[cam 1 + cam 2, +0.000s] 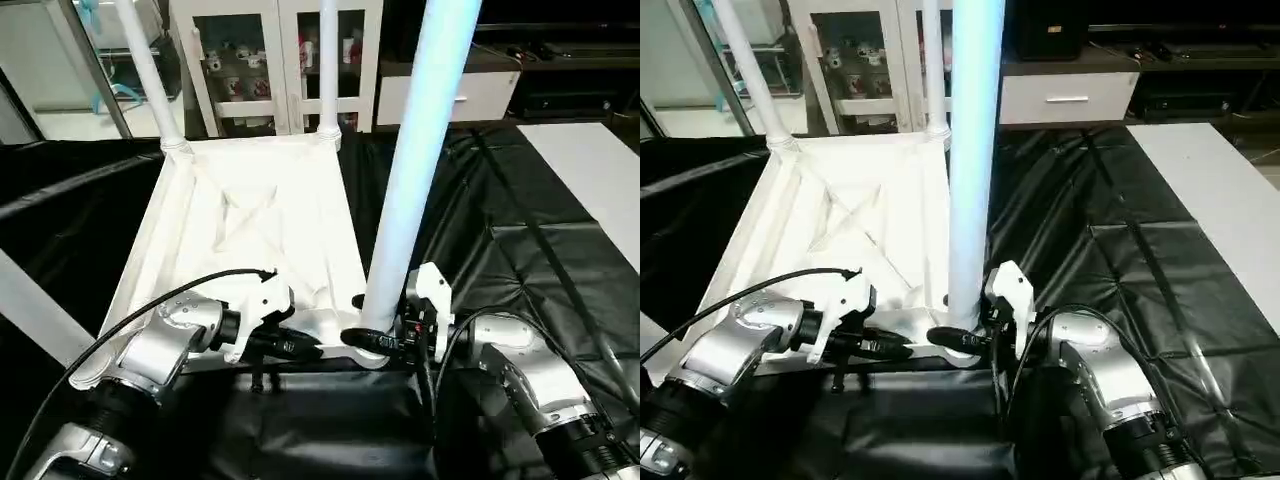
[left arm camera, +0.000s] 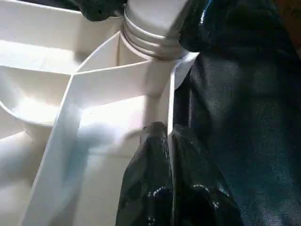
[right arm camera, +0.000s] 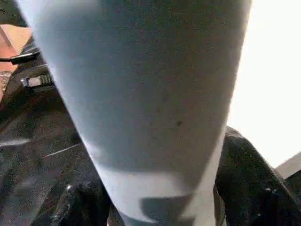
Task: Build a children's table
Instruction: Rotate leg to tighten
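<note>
The left wrist view revealed the left end effector (image 2: 170,141) pinching the tabletop's (image 1: 250,230) thin near rim. The head views showed the upside-down tabletop on the black table (image 1: 560,240), both forearms reaching inward, and the right end effector (image 1: 372,338) clamped around the near leg (image 1: 415,160) at its base.
</note>
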